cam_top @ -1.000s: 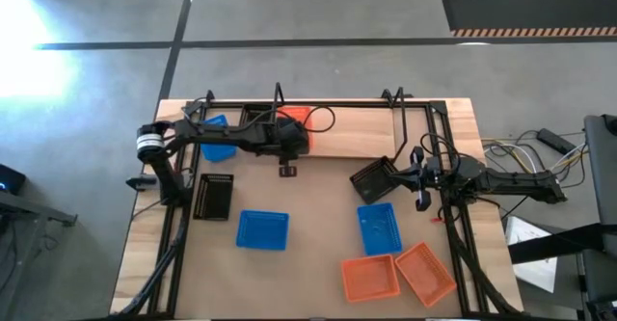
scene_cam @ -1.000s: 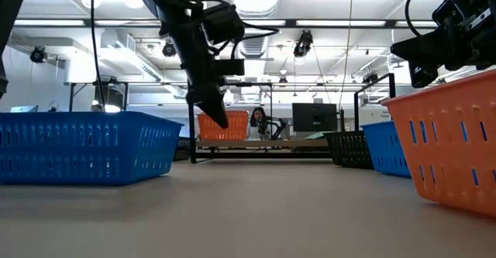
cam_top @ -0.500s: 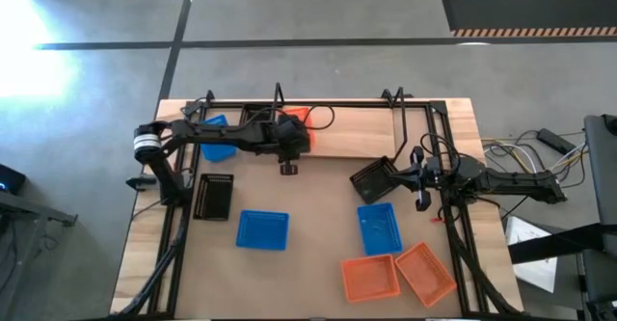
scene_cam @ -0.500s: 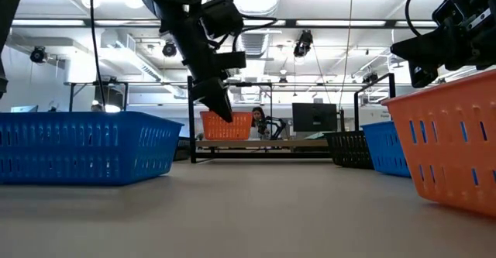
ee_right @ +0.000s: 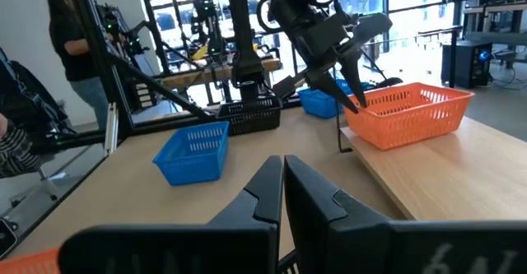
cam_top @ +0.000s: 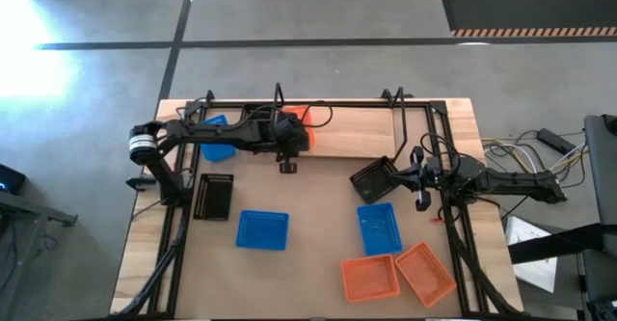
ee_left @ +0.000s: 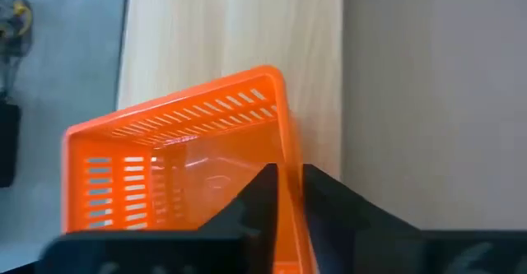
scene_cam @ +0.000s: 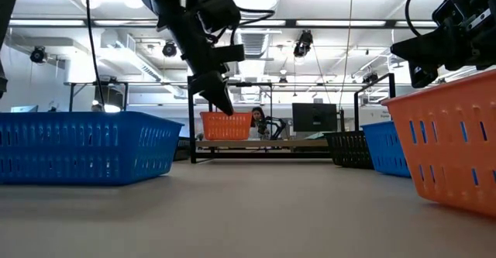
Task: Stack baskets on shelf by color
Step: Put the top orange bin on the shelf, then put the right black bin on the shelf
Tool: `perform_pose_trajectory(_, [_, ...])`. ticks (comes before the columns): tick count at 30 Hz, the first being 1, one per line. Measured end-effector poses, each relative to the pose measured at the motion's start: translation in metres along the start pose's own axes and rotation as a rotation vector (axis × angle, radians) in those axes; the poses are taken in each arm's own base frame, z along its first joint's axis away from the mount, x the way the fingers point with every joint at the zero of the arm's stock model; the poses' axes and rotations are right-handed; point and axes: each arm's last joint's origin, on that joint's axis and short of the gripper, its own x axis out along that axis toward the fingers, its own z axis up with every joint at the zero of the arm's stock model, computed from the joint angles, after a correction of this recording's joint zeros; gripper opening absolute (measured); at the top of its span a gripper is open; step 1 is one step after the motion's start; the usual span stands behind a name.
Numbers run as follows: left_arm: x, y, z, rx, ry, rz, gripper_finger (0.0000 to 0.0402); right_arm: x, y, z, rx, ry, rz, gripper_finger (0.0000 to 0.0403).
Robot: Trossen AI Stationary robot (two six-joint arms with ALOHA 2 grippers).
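Orange basket: stood on the light wooden shelf at the table's far edge, at the shelf's left end. The left gripper was clenched on its side wall, one finger inside and one outside (a rim pinch, judged the simplest hold for setting a shallow tray down flat).

Blue basket: on the tabletop at the far left, off the shelf's left end.

Black basket: tilted just beside the right gripper, by the shelf's front edge. The right gripper's fingers were closed nearly together, with nothing between them in its wrist view; whether it touched that basket could not be told.

Also on the brown tabletop, unsorted: one black basket at left; two blue baskets near the middle; two orange baskets at the near right, touching.

Step in hand, as judged: placing the first orange basket.
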Motion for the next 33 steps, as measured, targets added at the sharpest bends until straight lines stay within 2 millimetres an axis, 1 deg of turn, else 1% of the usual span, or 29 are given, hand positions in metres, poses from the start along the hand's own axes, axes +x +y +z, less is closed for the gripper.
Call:
perform_pose_trajectory(2, [0.000,0.000,0.000,0.004,0.001,-0.001,0.0009,0.000,0.000,0.000,0.000,0.000,0.000,0.0009])
perform_pose_trajectory(3, [0.000,0.000,0.000,0.006,0.001,-0.001,0.0006,0.000,0.000,0.000,0.000,0.000,0.000,0.0009])
perform_pose_trajectory(8, [0.000,0.000,0.000,0.100,-0.002,-0.003,0.0005,0.000,0.000,0.000,0.000,0.000,0.000,0.0009])
perform_pose_trajectory(21, [0.000,0.000,0.000,0.100,0.015,0.026,0.0002,0.000,0.000,0.000,0.000,0.000,0.000,0.0009])
perform_pose_trajectory(24, [0.000,0.001,0.000,0.100,0.024,0.044,0.0018,0.000,0.000,0.000,0.000,0.000,0.000,0.0009])
perform_pose_trajectory(27, [-0.003,0.002,0.001,0.080,0.016,0.050,0.0052,0.000,0.000,0.000,0.000,0.000,0.000,0.0009])
perform_pose_trajectory(33, [-0.022,0.003,0.006,0.071,-0.034,0.061,0.0123,0.000,0.000,0.000,0.000,0.000,0.000,0.0009])
